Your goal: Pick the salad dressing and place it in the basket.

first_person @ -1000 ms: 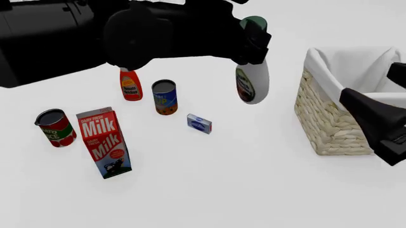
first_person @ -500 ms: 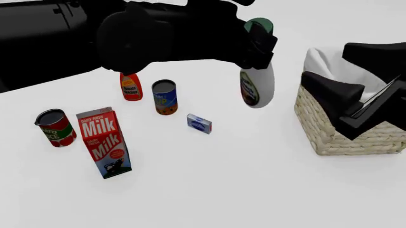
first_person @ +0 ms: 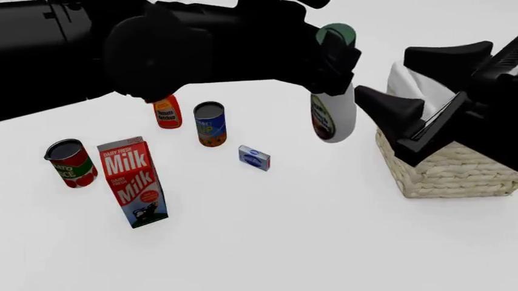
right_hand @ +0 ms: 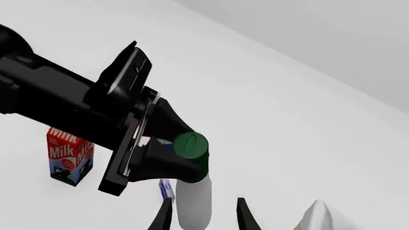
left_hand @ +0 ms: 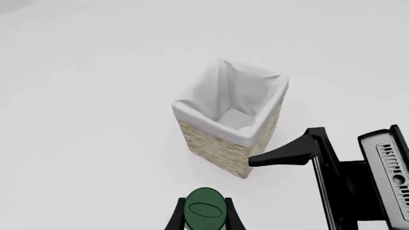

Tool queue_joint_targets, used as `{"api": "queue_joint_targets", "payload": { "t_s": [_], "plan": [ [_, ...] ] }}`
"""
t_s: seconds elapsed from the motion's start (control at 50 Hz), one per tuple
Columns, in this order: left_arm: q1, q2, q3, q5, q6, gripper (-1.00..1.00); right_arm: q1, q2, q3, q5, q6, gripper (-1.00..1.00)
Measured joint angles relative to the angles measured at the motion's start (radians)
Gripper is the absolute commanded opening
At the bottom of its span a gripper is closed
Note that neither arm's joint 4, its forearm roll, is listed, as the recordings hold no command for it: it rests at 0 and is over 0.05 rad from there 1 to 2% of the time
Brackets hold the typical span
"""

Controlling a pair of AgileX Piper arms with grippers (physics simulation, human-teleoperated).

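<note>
Left tool (first_person: 330, 63) grips the dressing (first_person: 333, 115) by its neck above the bench, left of the basket (first_person: 453, 170); right tool (right_hand: 201, 215) spread wide.

Green cap (left_hand: 204, 214) btwn fingers (left_hand: 176, 218) — basket (left_hand: 230, 120) beyond.

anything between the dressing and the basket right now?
Yes. The right tool sits between the held dressing and the basket, its arm across the opening. No groceries on that path.
</note>
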Motion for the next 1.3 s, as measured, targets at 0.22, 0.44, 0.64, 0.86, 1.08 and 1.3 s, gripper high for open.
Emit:
{"api": "queue_joint_targets", "payload": {
  "t_s": [0.22,0.44,0.64,0.86,1.08,1.3],
  "plan": [
    [-0.015,-0.017,0.004,0.007,0.003,-1.0,0.019,0.042,-0.004,-0.031,-0.004,1.0],
    [-0.031,-0.033,0.006,0.015,0.006,-1.0,0.034,0.079,-0.006,-0.058,-0.005,1.0],
    [-0.043,-0.044,0.016,0.017,0.008,-1.0,0.043,0.105,-0.012,-0.076,-0.011,1.0],
    [-0.055,-0.053,0.025,0.018,0.009,-1.0,0.055,0.13,-0.019,-0.09,-0.015,1.0],
    [-0.066,-0.064,0.032,0.021,0.011,-1.0,0.068,0.149,-0.026,-0.102,-0.015,1.0],
    [-0.072,-0.066,0.042,0.018,0.021,-1.0,0.084,0.153,-0.027,-0.104,-0.019,-1.0]
  ]
}}
